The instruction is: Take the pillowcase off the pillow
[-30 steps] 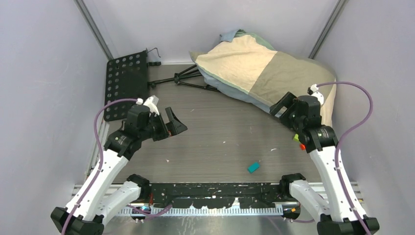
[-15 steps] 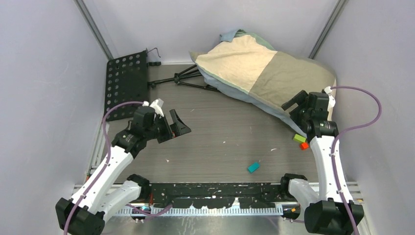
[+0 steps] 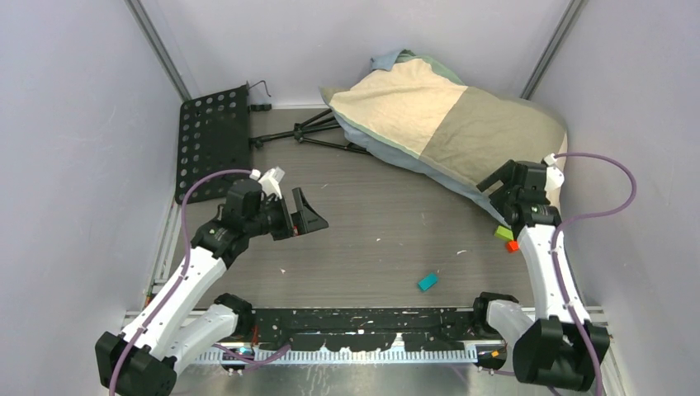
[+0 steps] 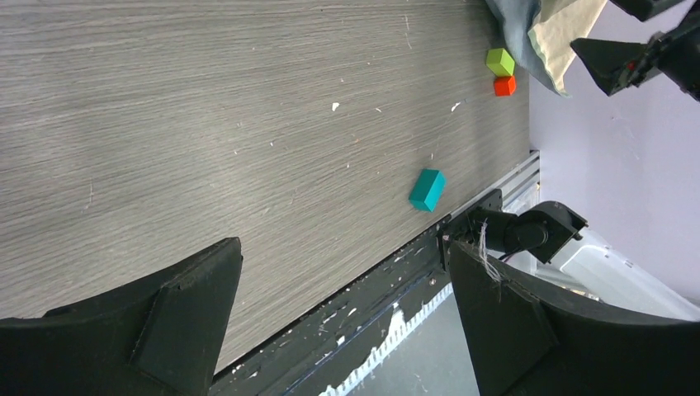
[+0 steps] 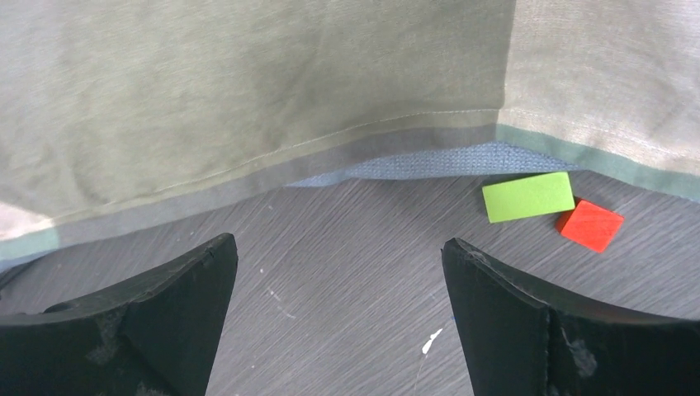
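Note:
The pillowcase (image 3: 446, 115), in cream and olive-tan blocks with a pale blue-grey underside, lies stuffed full at the back right of the table. The pillow is hidden inside it. My right gripper (image 3: 499, 180) is open and empty, just in front of the case's near edge. In the right wrist view its fingers straddle bare table (image 5: 338, 272), with the olive-tan cloth (image 5: 248, 82) and the blue-grey hem just beyond. My left gripper (image 3: 307, 217) is open and empty over the left middle of the table, far from the case. The left wrist view (image 4: 342, 280) shows a corner of the case (image 4: 545, 29).
A green block (image 3: 503, 233) and a red block (image 3: 513, 245) lie beside the right arm. A teal block (image 3: 427, 281) lies near the front. A black perforated plate (image 3: 213, 140) and a folded tripod (image 3: 318, 132) sit at the back left. Grey walls enclose the table.
My right arm has swung to the right and its gripper has shifted slightly right along the pillowcase's near edge. My left gripper has moved a little to the right.

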